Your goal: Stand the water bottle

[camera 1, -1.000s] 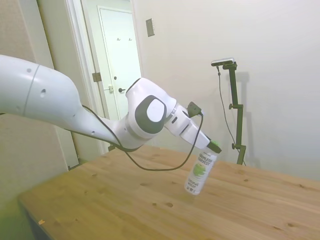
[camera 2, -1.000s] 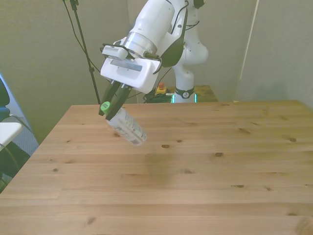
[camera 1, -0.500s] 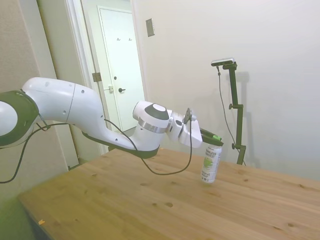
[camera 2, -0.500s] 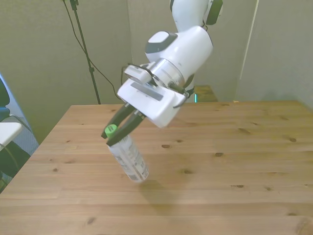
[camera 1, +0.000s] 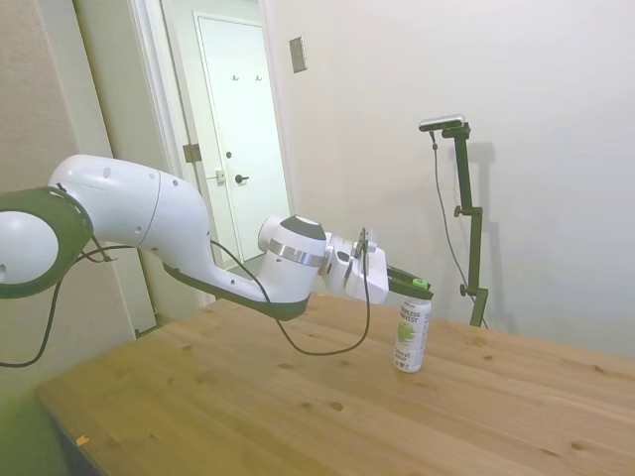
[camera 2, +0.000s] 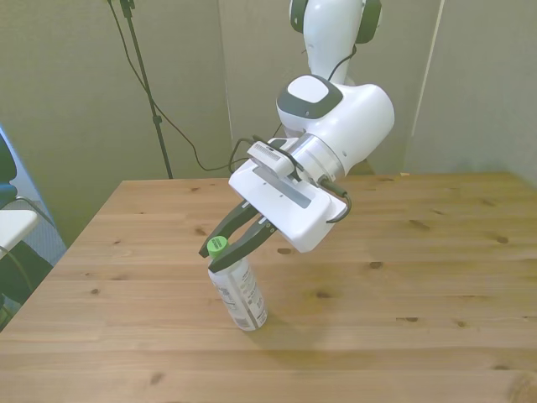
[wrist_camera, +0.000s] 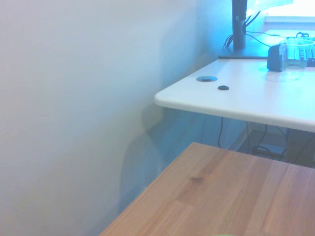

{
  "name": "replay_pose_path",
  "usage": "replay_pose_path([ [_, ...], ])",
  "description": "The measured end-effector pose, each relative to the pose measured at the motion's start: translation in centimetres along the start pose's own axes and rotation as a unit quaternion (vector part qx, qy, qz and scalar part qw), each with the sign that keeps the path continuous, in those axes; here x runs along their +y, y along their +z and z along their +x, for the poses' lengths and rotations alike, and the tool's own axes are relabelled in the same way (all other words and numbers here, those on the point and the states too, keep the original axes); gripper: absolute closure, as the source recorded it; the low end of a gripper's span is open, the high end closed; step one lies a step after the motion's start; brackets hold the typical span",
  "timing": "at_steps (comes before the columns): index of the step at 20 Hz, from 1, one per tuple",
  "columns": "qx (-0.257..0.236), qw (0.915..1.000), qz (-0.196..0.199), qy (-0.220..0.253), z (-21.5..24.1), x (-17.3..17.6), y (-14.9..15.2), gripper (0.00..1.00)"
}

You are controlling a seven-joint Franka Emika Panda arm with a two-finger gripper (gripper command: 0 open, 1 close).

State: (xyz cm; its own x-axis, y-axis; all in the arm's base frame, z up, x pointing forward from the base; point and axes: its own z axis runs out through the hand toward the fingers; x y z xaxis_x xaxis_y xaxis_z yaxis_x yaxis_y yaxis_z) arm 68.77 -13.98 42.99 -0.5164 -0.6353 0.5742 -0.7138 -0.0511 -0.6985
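Observation:
The water bottle [camera 1: 411, 335] [camera 2: 239, 293], slim with a green cap and a white label, stands on the wooden table [camera 1: 248, 397] [camera 2: 403, 269], leaning slightly. Its base rests on the wood toward the front view's left of centre. My gripper [camera 1: 419, 286] [camera 2: 217, 246] reaches in nearly level and is shut on the green cap, one dark finger on each side of it. The wrist view does not show the bottle, only the table's edge [wrist_camera: 197, 196].
A white desk [wrist_camera: 256, 96] carrying a few small items stands beyond the table's edge in the wrist view. A wall lies close behind the table in the side view. A door [camera 1: 233, 119] is at the back left.
The arm has swung the bottle from a tilted hold in the air down onto the table. The bottle now rests on its base, nearly upright and nearer the front camera. The grip stays shut.

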Motion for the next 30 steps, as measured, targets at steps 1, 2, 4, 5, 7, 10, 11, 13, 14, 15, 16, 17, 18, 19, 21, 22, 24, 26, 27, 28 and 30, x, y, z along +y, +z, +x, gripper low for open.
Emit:
replay_pose_path([
  [1,-0.001,1.0,-0.002,0.001,0.1,0.0,0.0,0.0],
  [2,-0.002,1.0,-0.003,0.001,0.2,0.0,0.1,0.0],
  [4,-0.004,1.0,-0.006,-0.001,0.3,0.0,0.1,0.0],
  [5,-0.004,1.0,-0.007,-0.003,0.3,0.0,0.1,0.0],
  [7,-0.007,0.9999,-0.008,-0.008,0.2,0.0,0.0,0.0],
  [10,-0.008,0.9998,-0.009,-0.014,0.5,0.0,0.1,0.0],
  [11,-0.009,0.9998,-0.009,-0.017,0.7,-0.1,0.0,0.0],
  [13,-0.016,0.9995,-0.01,-0.025,1.2,-0.3,-0.4,0.0],
  [14,-0.024,0.9992,-0.013,-0.03,1.6,-0.4,-0.8,0.0],
  [15,-0.04,0.9984,-0.018,-0.037,2.0,-0.4,-1.4,0.0],
  [16,-0.056,0.9972,-0.022,-0.044,2.5,-0.4,-2.1,0.0],
  [17,-0.073,0.9957,-0.026,-0.05,3.3,-0.4,-2.9,0.0],
  [18,-0.093,0.9936,-0.029,-0.056,4.3,-0.4,-3.8,0.0],
  [19,-0.113,0.9911,-0.033,-0.062,5.3,-0.2,-4.9,0.0],
  [21,-0.146,0.9858,-0.04,-0.071,7.7,0.1,-7.1,0.0],
  [22,-0.161,0.983,-0.044,-0.076,8.8,0.3,-8.2,0.0],
  [24,-0.192,0.976,-0.051,-0.089,10.7,0.9,-10.2,0.0],
  [26,-0.221,0.9672,-0.06,-0.109,12.0,1.8,-11.9,0.0],
  [27,-0.237,0.9612,-0.068,-0.123,12.3,2.4,-12.7,0.0],
  [28,-0.254,0.9544,-0.077,-0.137,12.6,3.0,-13.3,0.0],
  [30,-0.289,0.9379,-0.093,-0.167,13.0,4.1,-14.5,0.0],
])
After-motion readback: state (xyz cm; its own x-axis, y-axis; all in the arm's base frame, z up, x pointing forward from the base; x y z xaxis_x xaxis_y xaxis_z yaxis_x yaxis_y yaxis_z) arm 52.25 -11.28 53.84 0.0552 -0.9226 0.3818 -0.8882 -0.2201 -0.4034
